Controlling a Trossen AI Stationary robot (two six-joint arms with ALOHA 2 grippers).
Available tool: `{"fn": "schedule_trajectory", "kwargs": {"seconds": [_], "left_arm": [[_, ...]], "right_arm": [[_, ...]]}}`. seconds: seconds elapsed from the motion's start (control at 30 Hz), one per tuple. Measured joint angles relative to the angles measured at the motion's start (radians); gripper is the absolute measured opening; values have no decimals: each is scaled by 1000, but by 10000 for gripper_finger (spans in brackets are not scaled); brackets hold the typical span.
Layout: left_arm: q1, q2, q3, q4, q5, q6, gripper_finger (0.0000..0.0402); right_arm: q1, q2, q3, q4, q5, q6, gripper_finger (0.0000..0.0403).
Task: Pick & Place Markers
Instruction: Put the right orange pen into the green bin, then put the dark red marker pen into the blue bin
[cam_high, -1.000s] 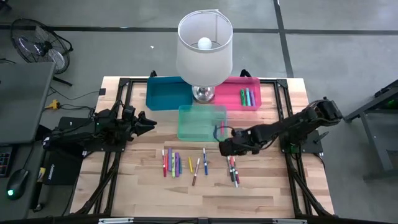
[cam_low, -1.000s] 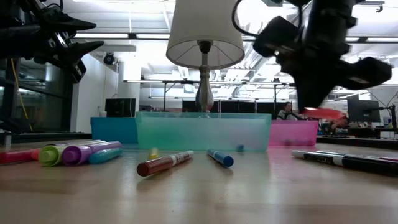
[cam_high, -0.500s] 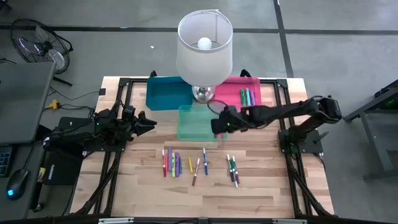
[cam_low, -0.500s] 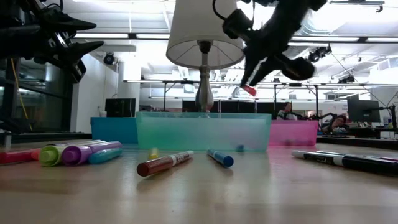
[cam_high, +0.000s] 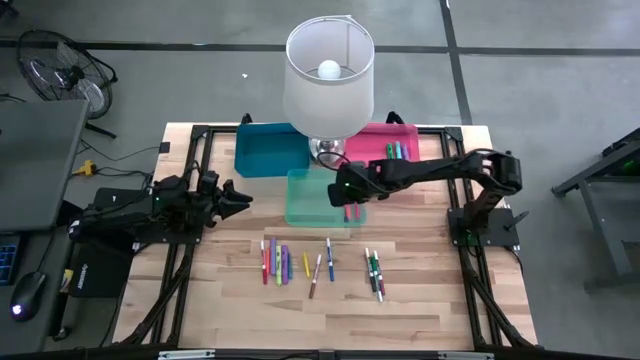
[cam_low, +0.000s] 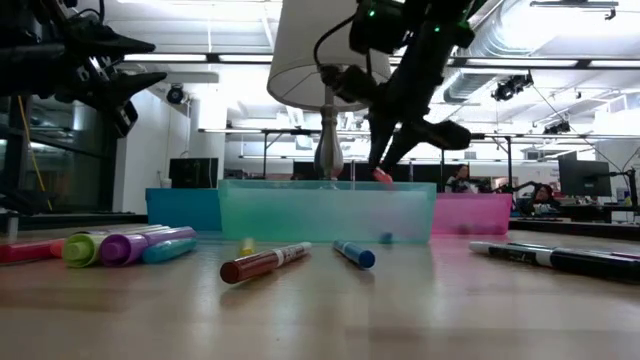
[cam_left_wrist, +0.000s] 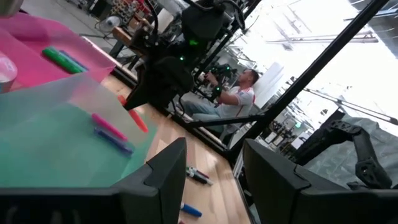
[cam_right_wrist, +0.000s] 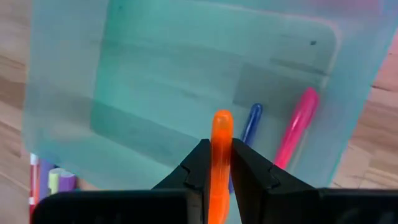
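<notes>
My right gripper (cam_high: 347, 196) hangs over the translucent green bin (cam_high: 318, 198), shut on an orange marker (cam_right_wrist: 221, 127). The marker's end also shows in the low view (cam_low: 383, 177), just above the bin's rim (cam_low: 325, 183). A pink marker (cam_right_wrist: 297, 127) and a blue marker (cam_right_wrist: 249, 123) lie on the bin's floor. More markers lie flat on the table in three groups (cam_high: 275, 262) (cam_high: 318, 264) (cam_high: 373, 272). My left gripper (cam_high: 240, 200) is open and empty, held above the table's left side. My right gripper pinches the orange marker's barrel (cam_right_wrist: 221, 144) between its two fingers. The fingers slant down from the table's right and lie along the marker, whose end sticks out past the fingertips. The marker is lifted clear and points down over the green bin's right part.
A lamp (cam_high: 328, 75) stands at the far middle, its shade above the bins. A blue bin (cam_high: 270, 150) is at the far left. A pink bin (cam_high: 385, 132) at the far right holds green and blue markers (cam_high: 398, 155). A person shows beyond the table (cam_left_wrist: 239, 93).
My right gripper has risen from the right group of markers with the orange marker. It has gone toward the table's far edge and left, to a place over the green bin, and has tipped its fingers down.
</notes>
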Motion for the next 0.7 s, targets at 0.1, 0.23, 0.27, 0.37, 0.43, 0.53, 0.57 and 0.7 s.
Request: {"fn": "schedule_trajectory", "kwargs": {"seconds": [0.1, 0.23, 0.27, 0.37, 0.43, 0.53, 0.57, 0.7], "left_arm": [[0, 0, 0, -14, 0, 0, 156], [0, 0, 0, -14, 0, 0, 156], [0, 0, 0, -14, 0, 0, 156], [0, 0, 0, -14, 0, 0, 156], [0, 0, 0, -14, 0, 0, 156], [0, 0, 0, -13, 0, 0, 156], [0, 0, 0, -13, 0, 0, 156], [0, 0, 0, -13, 0, 0, 156]], "right_arm": [[-1, 19, 1, -1, -9, -8, 50], [-1, 32, 1, -6, -23, -20, 51], [-1, 34, 1, -7, -25, -23, 51], [-1, 36, 1, -8, -33, -28, 52], [-1, 36, 1, -8, -36, -31, 57], [-1, 36, 1, -14, -36, -31, 74], [-1, 36, 1, -14, -37, -31, 81], [6, 36, 1, -15, -42, -31, 115]]}}
